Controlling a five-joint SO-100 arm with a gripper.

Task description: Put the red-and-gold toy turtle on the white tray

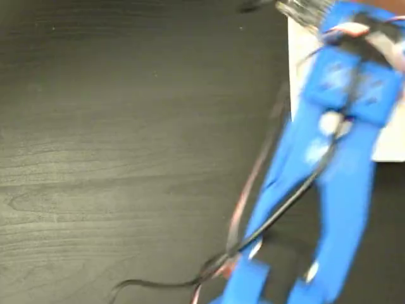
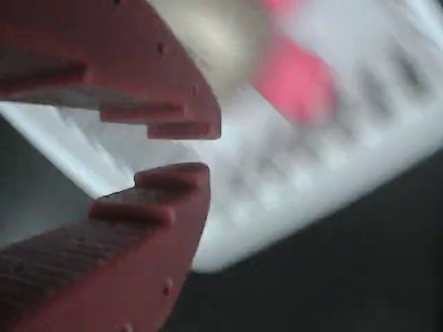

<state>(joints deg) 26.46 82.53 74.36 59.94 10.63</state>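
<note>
We are hovering over the white tray [image 2: 325,173]. In the wrist view our gripper [image 2: 183,149] is showing a narrow gap between its dark red toothed fingers [image 2: 159,200], nothing held. The red-and-gold toy turtle [image 2: 277,62] is lying on the tray already, up and right of the tips, blurred, long axis unclear. The fixed view is showing only the blue arm [image 1: 335,164] covering the tray corner [image 1: 389,149].

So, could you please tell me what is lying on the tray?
In the wrist view the turtle, blurred red and gold, seems to lie on the tray, beyond the empty tool. In the fixed view the blue arm covers it.
</note>
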